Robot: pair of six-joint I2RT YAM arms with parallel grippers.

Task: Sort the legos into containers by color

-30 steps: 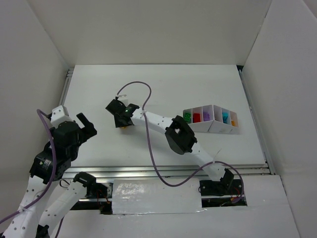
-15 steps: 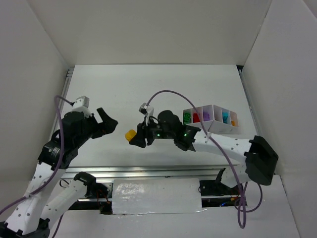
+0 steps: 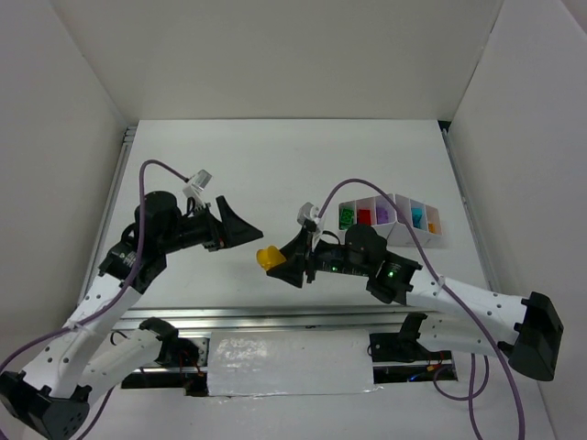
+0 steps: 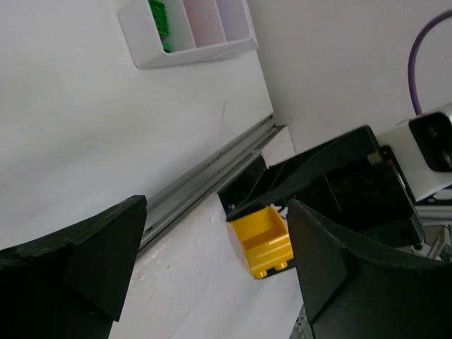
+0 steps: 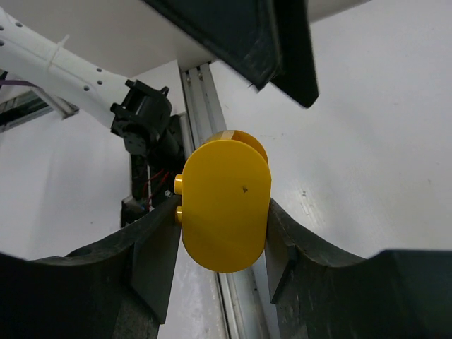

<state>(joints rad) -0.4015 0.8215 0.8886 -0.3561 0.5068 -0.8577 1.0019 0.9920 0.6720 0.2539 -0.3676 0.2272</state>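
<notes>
My right gripper (image 3: 278, 263) clasped a yellow brick (image 3: 267, 258) above the tabletop's middle, apparently in transport. My left gripper (image 3: 240, 227) stood spread and empty, facing it. The next move, I judged, called for handing the brick to my left gripper.

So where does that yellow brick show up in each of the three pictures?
Top external: the yellow brick is just left of centre, clamped in the right gripper.
Left wrist: lower middle, just right of the rail.
Right wrist: dead centre, large, with the rail behind it.
Shared landmark: the metal rail along the table's near edge.
</notes>
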